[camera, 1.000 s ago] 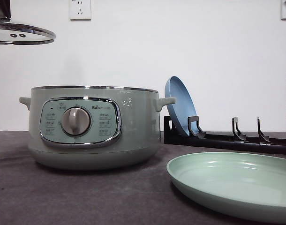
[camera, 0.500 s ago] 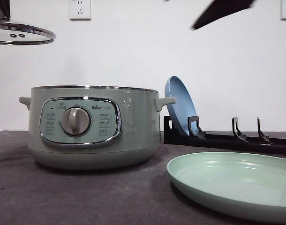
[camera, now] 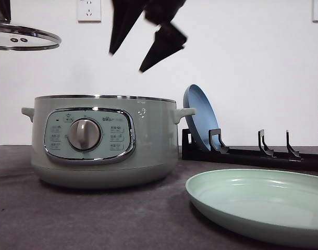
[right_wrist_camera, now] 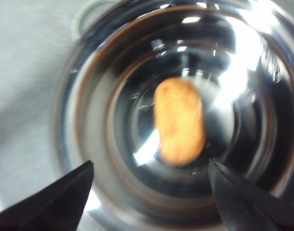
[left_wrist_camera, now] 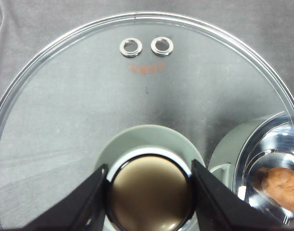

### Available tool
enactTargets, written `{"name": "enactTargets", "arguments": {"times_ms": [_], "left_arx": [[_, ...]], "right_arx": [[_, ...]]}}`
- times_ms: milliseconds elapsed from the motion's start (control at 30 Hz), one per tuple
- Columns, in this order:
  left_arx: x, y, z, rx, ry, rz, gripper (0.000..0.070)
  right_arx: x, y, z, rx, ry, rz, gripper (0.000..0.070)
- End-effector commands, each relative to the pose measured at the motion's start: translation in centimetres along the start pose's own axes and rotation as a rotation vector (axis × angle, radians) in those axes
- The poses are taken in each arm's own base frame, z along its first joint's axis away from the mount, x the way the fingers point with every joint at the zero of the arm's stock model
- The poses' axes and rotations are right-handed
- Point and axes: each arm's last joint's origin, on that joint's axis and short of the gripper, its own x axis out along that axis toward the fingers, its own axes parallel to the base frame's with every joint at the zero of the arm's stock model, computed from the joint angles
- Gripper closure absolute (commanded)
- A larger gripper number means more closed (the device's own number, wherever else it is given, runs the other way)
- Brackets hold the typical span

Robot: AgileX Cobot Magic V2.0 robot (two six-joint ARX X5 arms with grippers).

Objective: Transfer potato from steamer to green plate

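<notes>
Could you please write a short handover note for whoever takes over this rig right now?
Left tool: shut on the knob of the glass lid, holding it in the air up and to the left of the steamer.
Right tool: open and empty, above the open steamer, blurred in the front view.
Potato: lying on the shiny bottom of the steamer, untouched.
Green plate: on the table to the right of the steamer, with nothing on it.
Done: lid off.
Left: lower the right tool, grip the potato, lift it out and set it on the green plate.
</notes>
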Motion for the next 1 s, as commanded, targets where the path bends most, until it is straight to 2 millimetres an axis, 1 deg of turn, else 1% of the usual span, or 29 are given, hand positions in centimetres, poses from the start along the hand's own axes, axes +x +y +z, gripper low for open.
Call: {"name": "enactTargets", "arguments": {"times_ms": [0, 100, 133, 233, 367, 433, 633, 833, 967], "left_arx": [[-1.3, 0.1, 0.6, 0.003, -0.078, -0.001, 0.0690], [-1.3, 0.1, 0.6, 0.003, -0.078, -0.001, 0.0690], [-1.3, 0.1, 0.6, 0.003, -0.078, -0.001, 0.0690], [-1.3, 0.1, 0.6, 0.003, -0.076, -0.001, 0.0690], [-1.3, 0.1, 0.5, 0.003, -0.069, -0.001, 0.0690], [-1.3, 0.1, 0.5, 0.003, -0.068, -0.002, 0.0690], [-1.2, 0.1, 0.5, 0.003, -0.063, -0.002, 0.0690], [-0.5, 0.1, 0.3, 0.003, -0.042, -0.002, 0.0690], [0.2, 0.1, 0.2, 0.003, -0.028, -0.002, 0.0690]], "right_arx": [[1.2, 0.5, 0.8, -0.070, -0.002, -0.019, 0.0220], [3.1, 0.6, 1.2, -0.125, 0.016, -0.048, 0.0215], [3.7, 0.7, 1.2, -0.138, 0.025, -0.052, 0.0204], [5.3, 0.5, 1.0, -0.152, 0.053, -0.049, 0.0131], [7.1, 0.0, 0.9, -0.158, 0.072, -0.056, 0.0084], [7.9, -0.3, 0.9, -0.177, 0.077, -0.087, 0.0080], [9.2, -0.8, 1.1, -0.222, 0.057, -0.116, 0.0080], [10.4, -1.2, 1.0, -0.230, 0.050, -0.064, 0.0080], [11.4, -1.5, 0.8, -0.224, 0.066, -0.058, 0.0080]]}}
